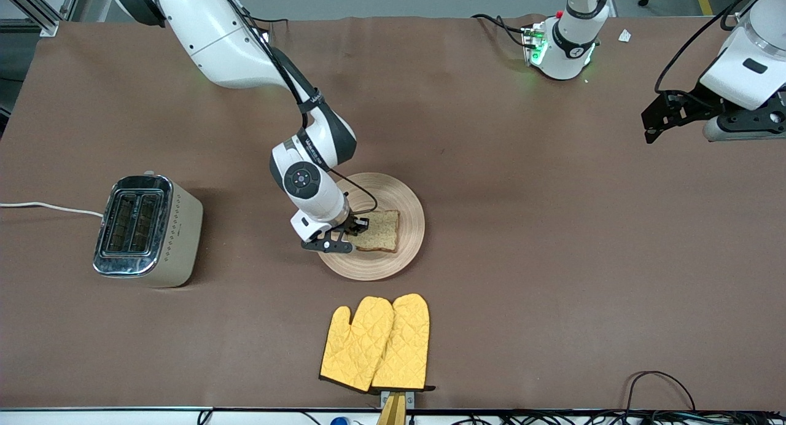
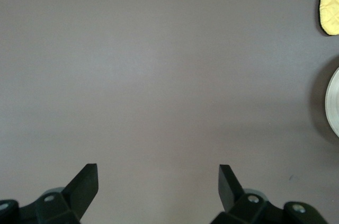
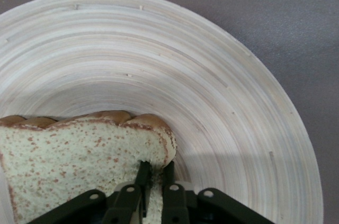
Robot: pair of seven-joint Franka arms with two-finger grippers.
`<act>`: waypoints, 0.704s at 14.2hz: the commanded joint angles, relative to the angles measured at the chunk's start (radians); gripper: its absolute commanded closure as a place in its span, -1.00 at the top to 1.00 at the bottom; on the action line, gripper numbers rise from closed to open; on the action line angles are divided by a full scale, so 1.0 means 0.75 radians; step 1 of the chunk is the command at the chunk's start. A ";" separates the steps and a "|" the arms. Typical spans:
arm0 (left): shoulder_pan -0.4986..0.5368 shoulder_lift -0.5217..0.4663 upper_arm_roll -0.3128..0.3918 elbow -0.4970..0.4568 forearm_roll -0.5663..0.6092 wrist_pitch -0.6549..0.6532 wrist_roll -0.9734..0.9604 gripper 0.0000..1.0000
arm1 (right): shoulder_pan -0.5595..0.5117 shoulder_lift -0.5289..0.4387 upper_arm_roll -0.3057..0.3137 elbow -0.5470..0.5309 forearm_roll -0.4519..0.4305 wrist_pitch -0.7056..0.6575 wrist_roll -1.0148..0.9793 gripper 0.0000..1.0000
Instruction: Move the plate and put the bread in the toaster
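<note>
Brown tabletop (image 1: 552,259): right gripper (image 3: 153,181) clenched on the bread (image 1: 379,230), flat on the plate (image 1: 402,194); left gripper (image 2: 158,181) waits, released.

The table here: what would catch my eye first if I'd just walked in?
Probably the right hand pinching the edge of a bread slice that lies on a round wooden plate mid-table. Next, the bright yellow oven mitts nearer the front camera, and the chrome-topped toaster toward the right arm's end. The left hand waits open, up in the air.
</note>
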 commanded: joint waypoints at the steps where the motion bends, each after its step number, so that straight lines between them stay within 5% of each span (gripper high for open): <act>1: 0.004 -0.011 0.006 -0.009 -0.021 -0.024 0.015 1.00 | 0.001 0.017 -0.014 0.004 -0.003 0.012 0.020 -0.99; 6: 0.018 0.015 0.012 0.008 -0.068 -0.024 0.015 1.00 | 0.019 -0.050 -0.065 0.023 -0.021 -0.055 0.012 -0.99; 10: 0.018 0.028 0.012 0.010 -0.076 -0.024 0.015 1.00 | 0.007 -0.175 -0.085 0.141 -0.181 -0.386 0.012 -0.99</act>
